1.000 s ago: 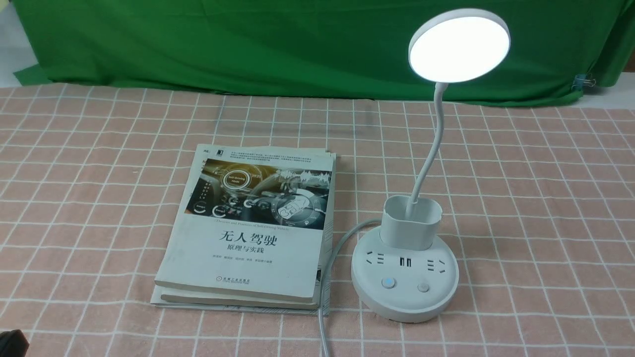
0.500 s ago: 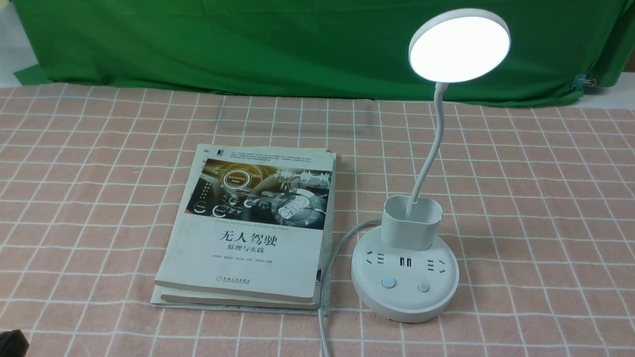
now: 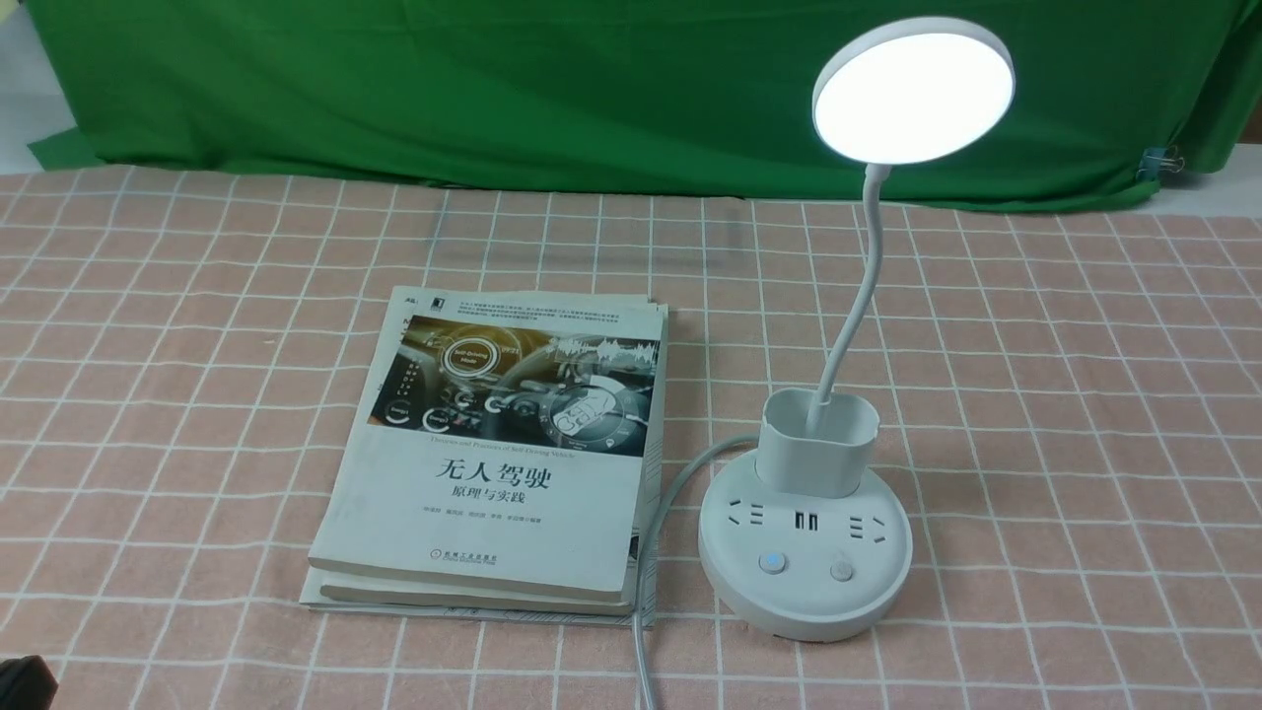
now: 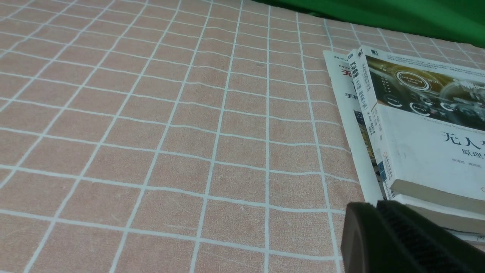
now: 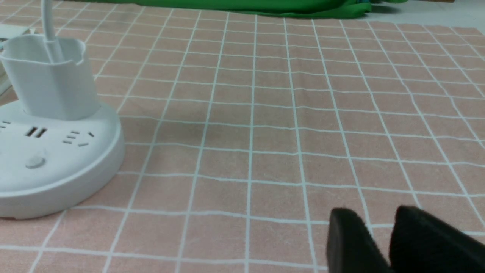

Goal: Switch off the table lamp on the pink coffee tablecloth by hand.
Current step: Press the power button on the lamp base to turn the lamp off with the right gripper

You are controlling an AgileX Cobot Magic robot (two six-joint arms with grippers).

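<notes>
The white table lamp point(image 3: 804, 567) stands lit on the pink coffee tablecloth point(image 3: 1085, 414), right of centre. Its round head point(image 3: 912, 89) glows. The base carries a blue-lit button point(image 3: 772, 563) and a plain button point(image 3: 841, 570). In the right wrist view the lamp base point(image 5: 57, 167) and one button point(image 5: 35, 162) show. My right gripper point(image 5: 375, 214) hovers low over bare cloth, apart from the base, with a narrow gap between its jaws and nothing in it. My left gripper point(image 4: 375, 206) is shut and empty, beside the books. Only a black corner of the left arm point(image 3: 25, 680) shows in the front view.
A stack of books point(image 3: 503, 454) lies left of the lamp, also in the left wrist view point(image 4: 416, 129). The lamp's grey cable point(image 3: 646, 592) runs between the books and the base toward the front edge. A green cloth backdrop point(image 3: 493, 89) hangs behind.
</notes>
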